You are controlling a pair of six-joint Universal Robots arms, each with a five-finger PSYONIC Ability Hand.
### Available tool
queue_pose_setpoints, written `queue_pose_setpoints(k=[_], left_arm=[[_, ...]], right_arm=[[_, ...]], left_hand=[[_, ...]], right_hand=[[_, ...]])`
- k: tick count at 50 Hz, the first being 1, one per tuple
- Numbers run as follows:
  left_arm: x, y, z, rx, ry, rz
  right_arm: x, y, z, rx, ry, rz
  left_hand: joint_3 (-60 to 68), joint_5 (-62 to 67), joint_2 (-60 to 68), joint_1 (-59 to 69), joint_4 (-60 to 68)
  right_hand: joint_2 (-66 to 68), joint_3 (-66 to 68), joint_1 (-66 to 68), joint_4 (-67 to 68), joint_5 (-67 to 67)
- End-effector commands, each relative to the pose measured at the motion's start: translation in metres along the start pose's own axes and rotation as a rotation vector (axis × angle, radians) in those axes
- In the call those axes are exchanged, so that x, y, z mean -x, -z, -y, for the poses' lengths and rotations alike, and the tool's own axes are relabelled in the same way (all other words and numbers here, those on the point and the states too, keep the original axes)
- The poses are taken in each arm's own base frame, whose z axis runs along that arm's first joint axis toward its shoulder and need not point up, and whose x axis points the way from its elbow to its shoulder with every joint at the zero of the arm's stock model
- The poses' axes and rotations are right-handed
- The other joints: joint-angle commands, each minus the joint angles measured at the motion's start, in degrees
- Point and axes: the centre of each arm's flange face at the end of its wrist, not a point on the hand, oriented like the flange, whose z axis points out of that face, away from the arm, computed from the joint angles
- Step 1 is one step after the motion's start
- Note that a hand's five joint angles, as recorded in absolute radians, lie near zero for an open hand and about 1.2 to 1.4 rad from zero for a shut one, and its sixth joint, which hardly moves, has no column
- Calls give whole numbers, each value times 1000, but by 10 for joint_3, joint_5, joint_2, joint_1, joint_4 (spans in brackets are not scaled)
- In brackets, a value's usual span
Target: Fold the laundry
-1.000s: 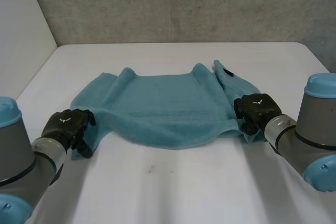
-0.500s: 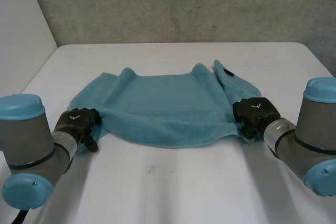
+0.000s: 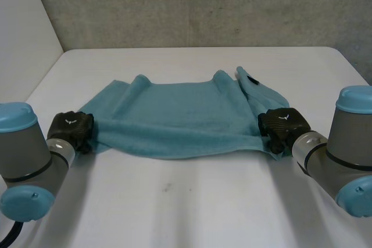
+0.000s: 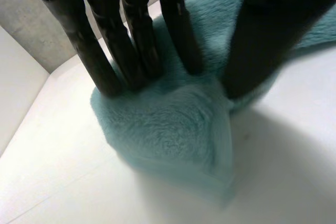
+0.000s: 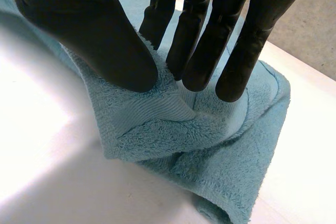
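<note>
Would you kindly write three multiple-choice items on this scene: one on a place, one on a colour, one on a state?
1. Where on the towel is the right hand? A) the middle B) a near corner C) the far edge
2. What colour is the towel? A) teal B) red C) white
3. The left hand is: A) open B) shut on the towel C) curled on nothing
Answers: 1 B, its wrist view shows a corner pinched; 2 A, teal in every view; 3 B, thumb and fingers pinch the cloth.
</note>
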Motion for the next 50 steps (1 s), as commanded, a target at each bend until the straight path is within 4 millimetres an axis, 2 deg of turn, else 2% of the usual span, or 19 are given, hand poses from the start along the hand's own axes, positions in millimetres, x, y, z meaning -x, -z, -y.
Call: queue_pose_setpoints(k=[1,3,16,21,26,31,32,33,34,35,38,40,41,42,43,45,50], left_arm=[[9,0,7,-31,-13,29],[13,5,16,-59,-32,40],[14,34,38,-136,-66,42],[13,36,37,-136,-68,21],[3,36,24,-73,-71,-92],[0,33,17,-41,-66,-127],[-1,31,14,-32,-67,-129],[0,30,12,-26,-66,-128],[0,30,12,-26,-66,-128],[1,28,12,-23,-65,-123],[7,26,11,-19,-57,-107],[12,24,11,-18,-53,-94],[12,24,11,-18,-53,-94],[14,24,11,-19,-51,-87],[14,24,11,-19,-51,-87],[17,22,11,-19,-47,-78],[19,22,11,-18,-45,-72]], right_arm=[[-4,-2,3,-8,0,-8],[-5,-2,3,-7,-2,-9],[-12,2,19,16,-14,-6],[-10,4,19,26,-11,12],[-10,4,19,29,-22,13],[-10,-1,17,33,-27,14],[-10,-3,15,39,-29,11],[-10,-4,13,45,-33,10],[-10,-4,13,46,-33,10],[-10,-4,12,54,-37,4],[-17,2,13,52,-65,-12],[-28,25,32,-7,-111,-49],[-29,25,32,-8,-111,-49],[-32,36,37,-34,-133,-66],[-32,37,38,-34,-133,-66],[-34,53,36,-46,-168,-76],[-39,72,28,-42,-192,-85]], left_hand=[[367,382,369,364,376],[367,382,369,364,376],[367,382,369,364,376],[367,382,369,364,376],[367,382,369,364,376],[367,382,369,364,376],[367,382,369,364,376],[367,382,369,364,376],[367,382,369,364,376],[367,382,369,364,376],[367,382,369,364,376],[367,382,369,364,376],[367,382,369,364,376],[367,382,369,364,376],[367,382,369,364,376],[367,382,369,364,376],[367,382,369,364,376]], right_hand=[[123,123,245,117,129],[123,123,245,117,129],[123,123,245,117,129],[123,123,245,117,129],[123,123,245,117,129],[123,123,245,117,129],[52,52,174,46,58],[-92,-92,30,-98,-86],[-93,-94,29,-99,-88],[-223,-223,-101,-229,-218],[-288,-289,-167,-295,-283],[-345,-346,-223,-351,-340],[-345,-346,-224,-352,-340],[-359,-359,-237,-365,-353],[-359,-359,-237,-365,-353],[-381,-381,-259,-387,-375],[-352,-353,-231,-359,-347]])
